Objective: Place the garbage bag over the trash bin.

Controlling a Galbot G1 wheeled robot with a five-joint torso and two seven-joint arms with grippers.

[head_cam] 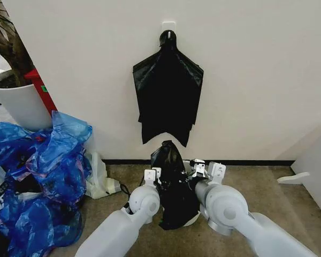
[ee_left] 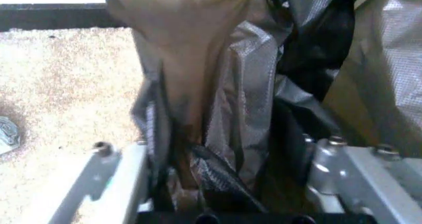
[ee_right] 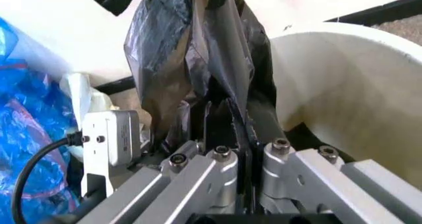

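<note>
The garbage bag [head_cam: 174,187] is glossy black film standing in a crumpled peak between my two grippers, low on the floor by the wall. It drapes over the trash bin [head_cam: 191,219], of which a sliver of cream rim peeks out below. My left gripper [head_cam: 152,174] is closing on a thick bunch of the film [ee_left: 237,85], which fills the gap at the left gripper [ee_left: 221,169]. My right gripper [head_cam: 203,170] pinches a fold of the bag [ee_right: 191,51] beside the bin's rolled rim [ee_right: 343,85]; the right gripper [ee_right: 240,130] has its jaws close together.
A flat black bundle [head_cam: 168,91] hangs on the wall above. Blue plastic bags [head_cam: 37,176] pile up at the left, with a white plant pot [head_cam: 16,101] behind and a crumpled white bag [head_cam: 99,182] nearby. Open carpet lies to the right.
</note>
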